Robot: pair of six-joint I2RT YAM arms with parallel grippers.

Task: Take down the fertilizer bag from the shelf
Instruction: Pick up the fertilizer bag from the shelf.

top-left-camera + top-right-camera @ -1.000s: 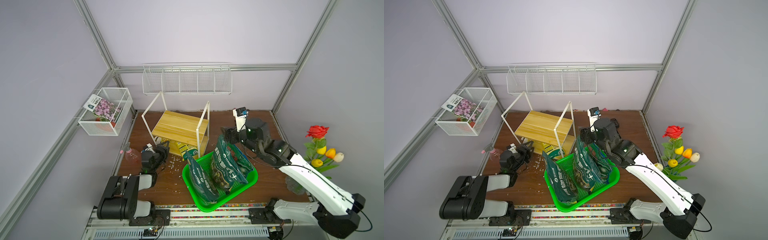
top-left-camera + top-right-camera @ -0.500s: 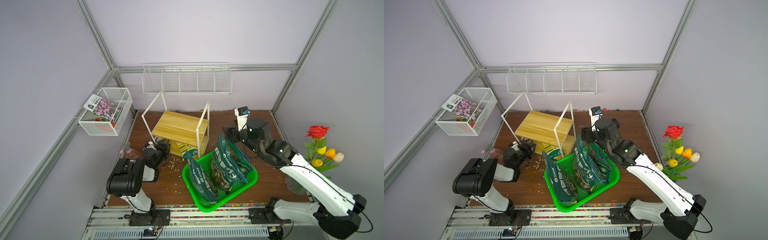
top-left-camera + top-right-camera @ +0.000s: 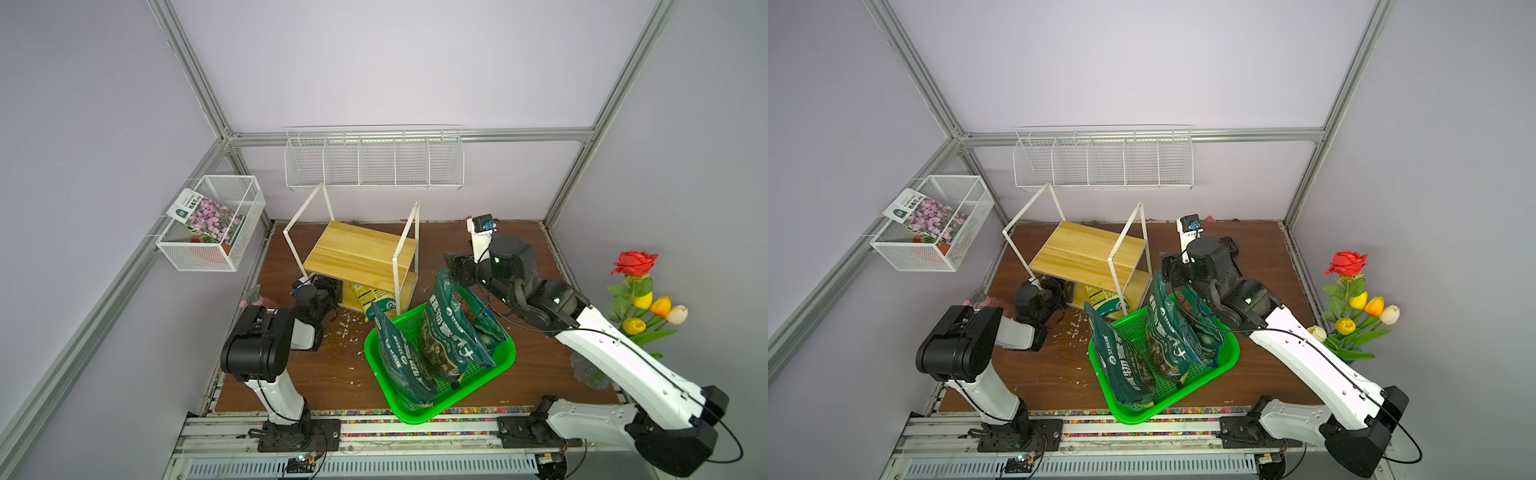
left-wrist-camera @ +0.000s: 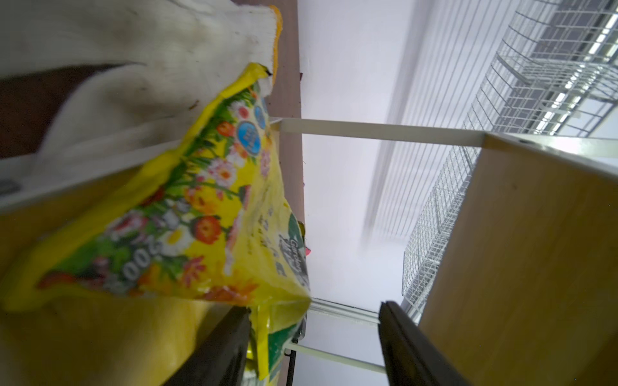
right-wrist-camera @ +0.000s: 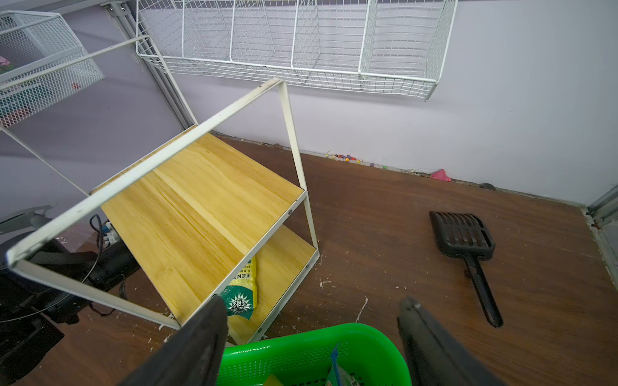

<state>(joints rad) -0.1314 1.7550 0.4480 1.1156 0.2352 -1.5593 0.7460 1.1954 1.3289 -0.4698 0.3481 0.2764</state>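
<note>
The shelf (image 3: 360, 257) stands at the back of the brown floor, its upper board bare. The yellow flowered fertilizer bag (image 3: 373, 300) lies on the lower board, and it also shows in the right wrist view (image 5: 241, 291). My left gripper (image 3: 332, 291) reaches into the lower tier from the shelf's left side. In the left wrist view it (image 4: 314, 314) is open, with the bag (image 4: 187, 214) close in front and the bag's corner resting against one finger (image 4: 230, 337). My right gripper (image 5: 311, 310) hangs open and empty over the back rim of the green basket (image 5: 301, 354).
The green basket (image 3: 419, 415) holds dark green bags (image 3: 451, 336). A black scoop (image 5: 463, 235) lies on the floor right of the shelf. A white glove (image 4: 133, 50) lies behind the bag. Wire wall rack (image 3: 374, 162), mesh box (image 3: 212, 226), pink bottle (image 3: 254, 297), artificial flowers (image 3: 640, 291).
My left arm has risen from its folded low pose and pushed its gripper toward the shelf's lower tier, with the jaws spreading wider. The right arm has barely moved.
</note>
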